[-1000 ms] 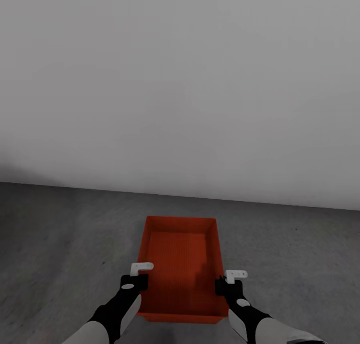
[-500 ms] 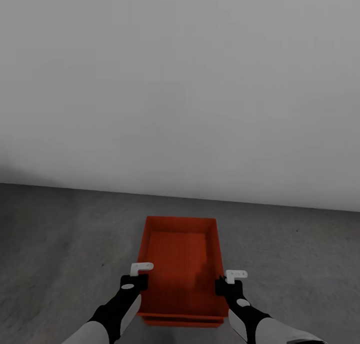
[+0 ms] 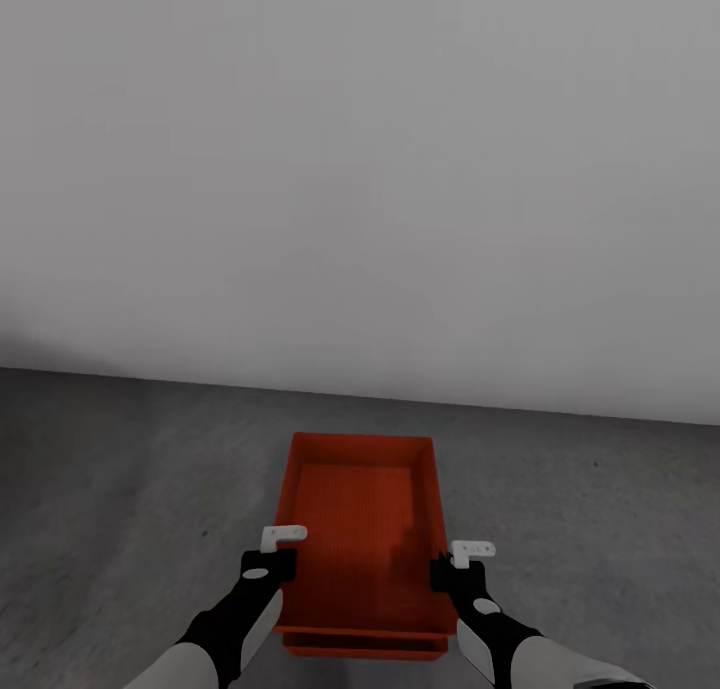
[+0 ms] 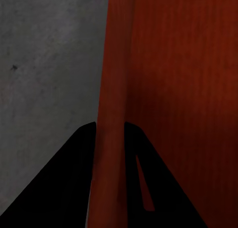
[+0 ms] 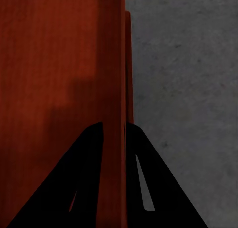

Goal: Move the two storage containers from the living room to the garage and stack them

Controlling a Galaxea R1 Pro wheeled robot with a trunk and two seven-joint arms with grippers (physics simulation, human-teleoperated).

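An orange-red storage container [image 3: 360, 529] hangs low between both arms, its far end toward the pale grey wall [image 3: 360, 169]. The left gripper [image 3: 268, 569] has its fingers [image 4: 74, 178] clamped on the left side wall; the right gripper [image 3: 456, 573] clamps the right side wall. A second container's rim [image 3: 365, 647] peeks out just beneath the near edge, on the concrete floor [image 3: 120, 469], which lies bare on both sides

lower container [image 3: 365, 646] (mostly hidden)
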